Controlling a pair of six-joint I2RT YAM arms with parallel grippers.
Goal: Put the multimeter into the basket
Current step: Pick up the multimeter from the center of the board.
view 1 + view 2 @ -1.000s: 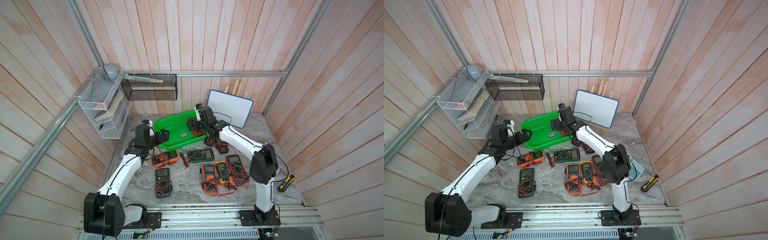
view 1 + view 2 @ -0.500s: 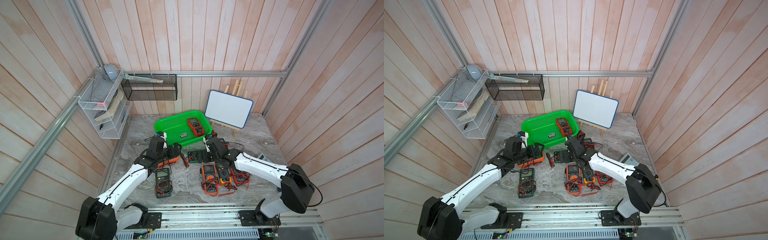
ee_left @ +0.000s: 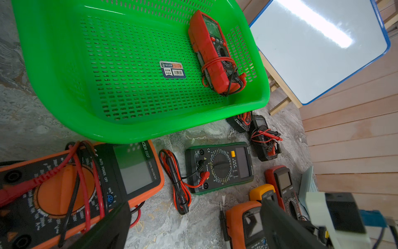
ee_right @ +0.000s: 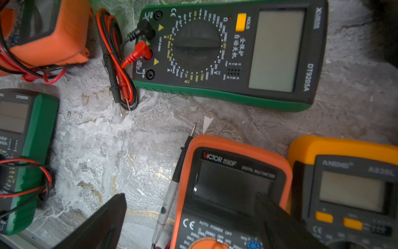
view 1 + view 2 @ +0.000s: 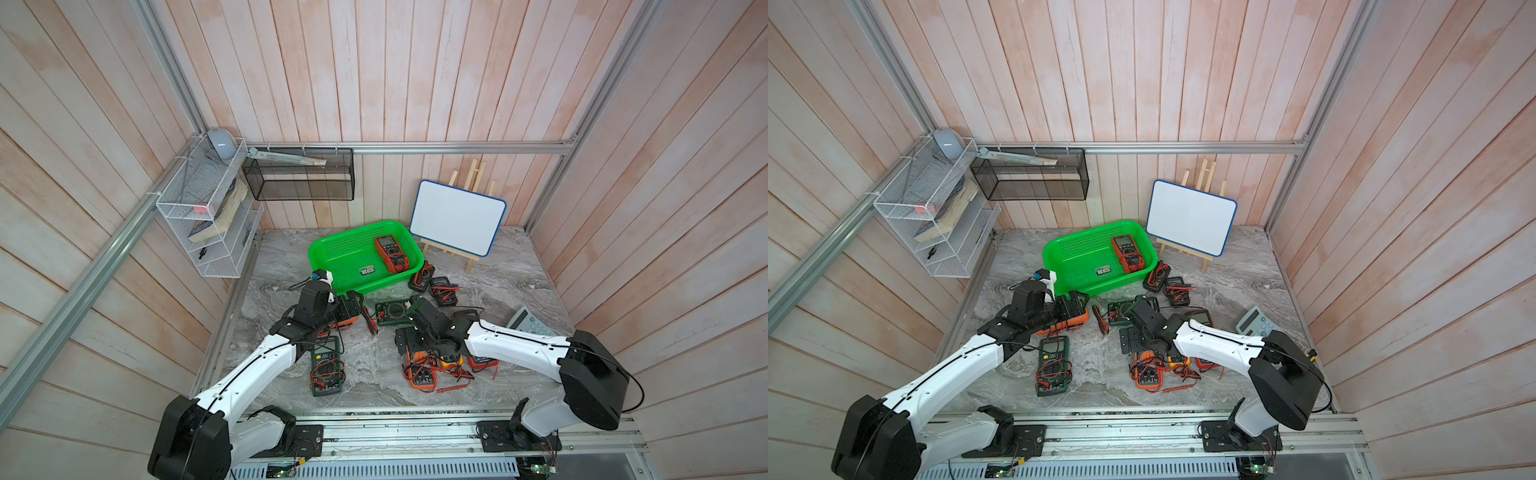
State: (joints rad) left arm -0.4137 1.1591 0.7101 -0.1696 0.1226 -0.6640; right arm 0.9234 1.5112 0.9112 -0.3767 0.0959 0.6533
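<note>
The orange rubber-cased multimeter (image 4: 226,172) on the grey marbled bench (image 4: 129,151) is overhung, width across their gap, by the spread right jaws, well apart from the bright green perforated plastic basket (image 5: 345,253); the left jaws are likewise spread.

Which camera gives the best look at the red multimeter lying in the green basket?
The left wrist view: the red multimeter looms large there, leads wrapped round it, inside the basket. Both top views show it small and far; the right wrist view misses it.

A red multimeter (image 5: 390,253) lies inside the green perforated basket (image 5: 343,249), beside one wall.
</note>
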